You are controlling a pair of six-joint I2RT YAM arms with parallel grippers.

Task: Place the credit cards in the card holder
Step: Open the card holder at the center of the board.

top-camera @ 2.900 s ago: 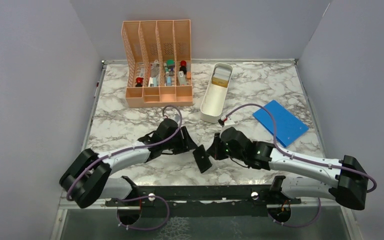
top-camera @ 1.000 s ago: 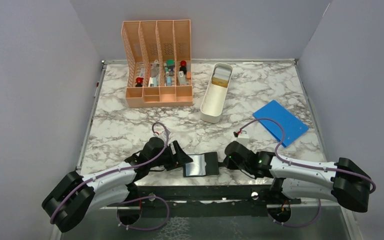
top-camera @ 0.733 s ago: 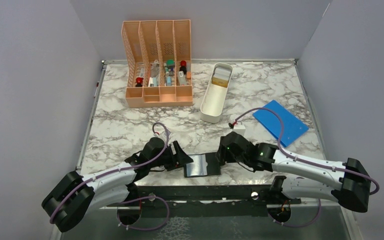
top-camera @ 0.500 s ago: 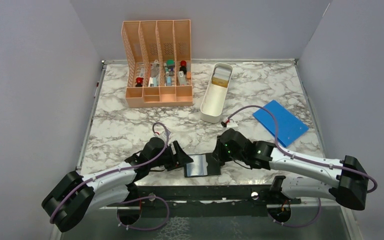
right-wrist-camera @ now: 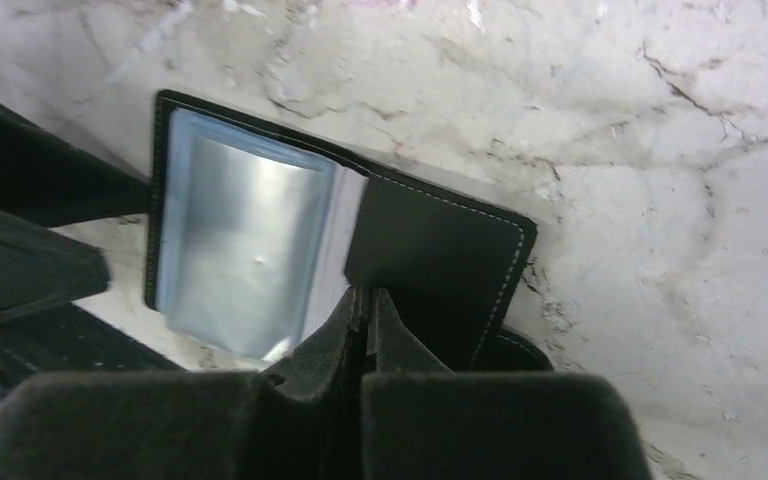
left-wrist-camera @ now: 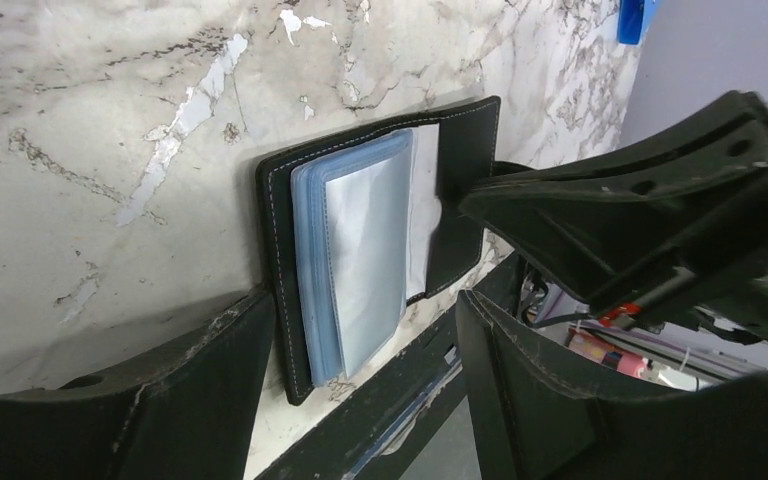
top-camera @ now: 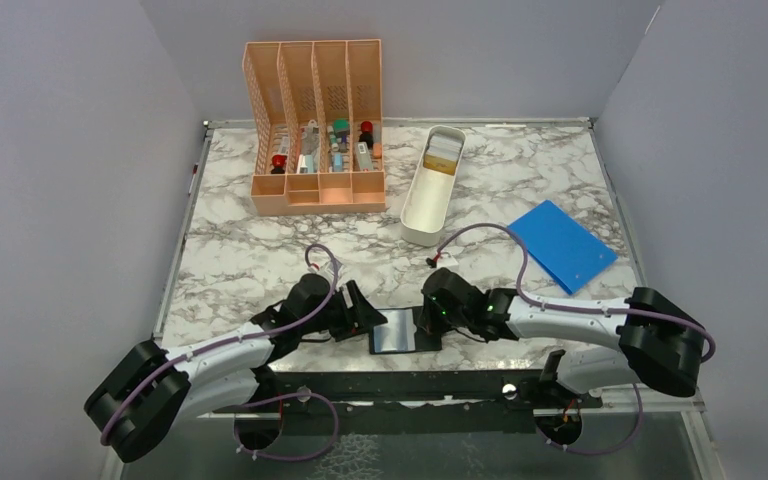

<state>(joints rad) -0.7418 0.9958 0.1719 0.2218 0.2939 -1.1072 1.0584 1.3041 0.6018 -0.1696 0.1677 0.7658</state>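
Observation:
The black card holder (top-camera: 401,333) lies open flat near the table's front edge, its clear plastic sleeves facing up. It also shows in the left wrist view (left-wrist-camera: 360,250) and the right wrist view (right-wrist-camera: 430,250). My left gripper (top-camera: 368,320) is open, its fingers (left-wrist-camera: 130,410) either side of the holder's left half, gripping nothing. My right gripper (top-camera: 428,316) is shut, with its tips (right-wrist-camera: 361,297) down on the holder's black right flap. The credit cards (top-camera: 444,155), white and tan, lie in the far end of the long white tray (top-camera: 422,205).
A peach slotted organizer (top-camera: 315,125) with small items stands at the back left. A large flat blue rectangle (top-camera: 561,246) lies at the right. A black rail (top-camera: 400,386) runs just in front of the card holder, along the table's near edge.
The card holder, earlier held up between both grippers, now lies open on the table. In the last second my right gripper moved left onto its right flap. The left arm stayed still.

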